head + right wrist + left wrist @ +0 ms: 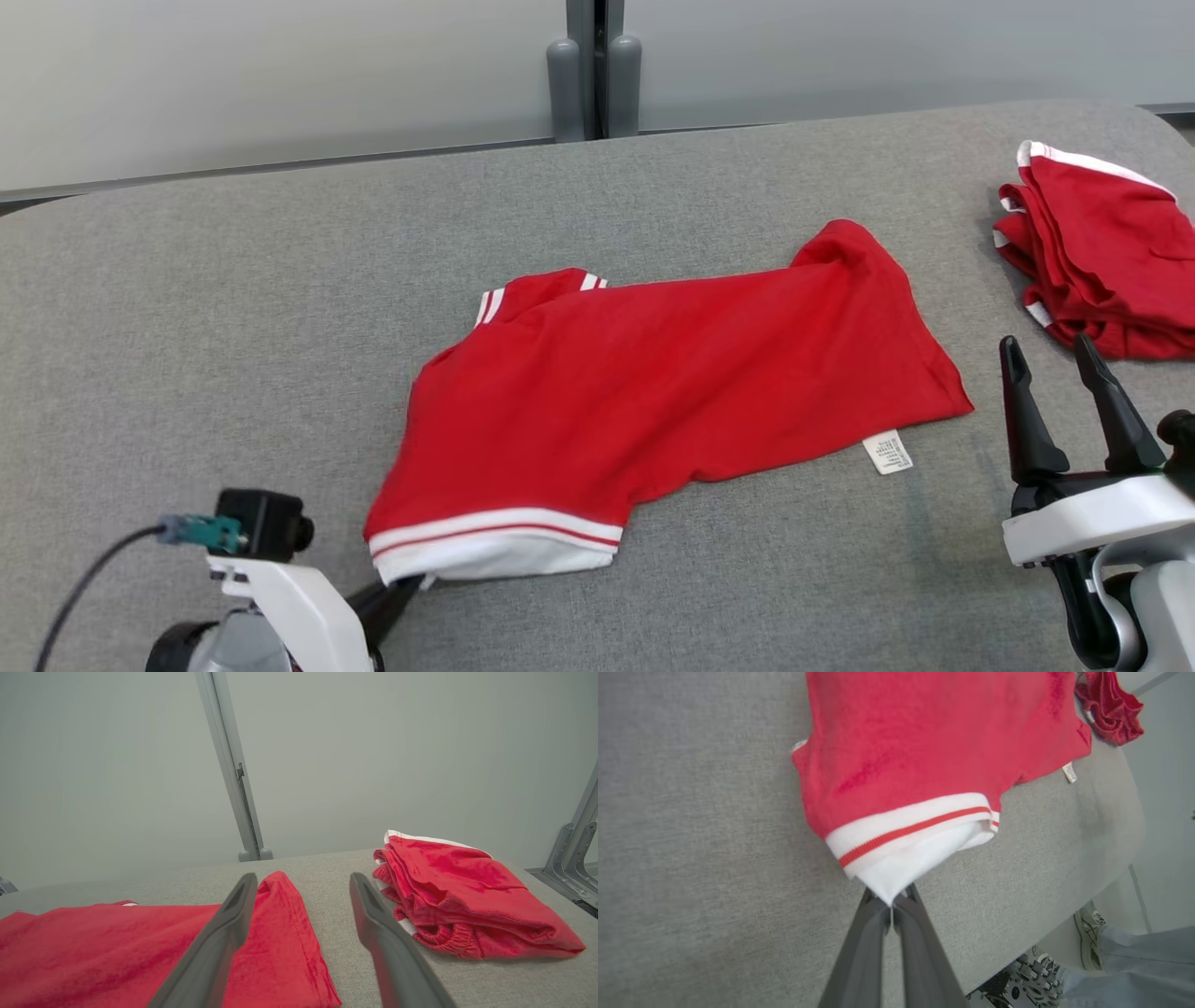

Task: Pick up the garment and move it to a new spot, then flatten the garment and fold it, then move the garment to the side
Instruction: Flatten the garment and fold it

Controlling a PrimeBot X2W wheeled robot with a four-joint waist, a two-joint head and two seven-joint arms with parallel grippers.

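A red garment with white-and-red striped trim lies spread across the middle of the grey padded table. Its white sleeve end points toward me. My left gripper is shut on the tip of that white sleeve, as the left wrist view shows close up at the gripper. My right gripper stands open above the table at the right, apart from the garment's hem, nothing between its fingers.
A second red garment lies folded in a pile at the table's right edge, also in the right wrist view. A person's shoe and trouser leg stand on the floor beside the table. Grey wall panels rise behind.
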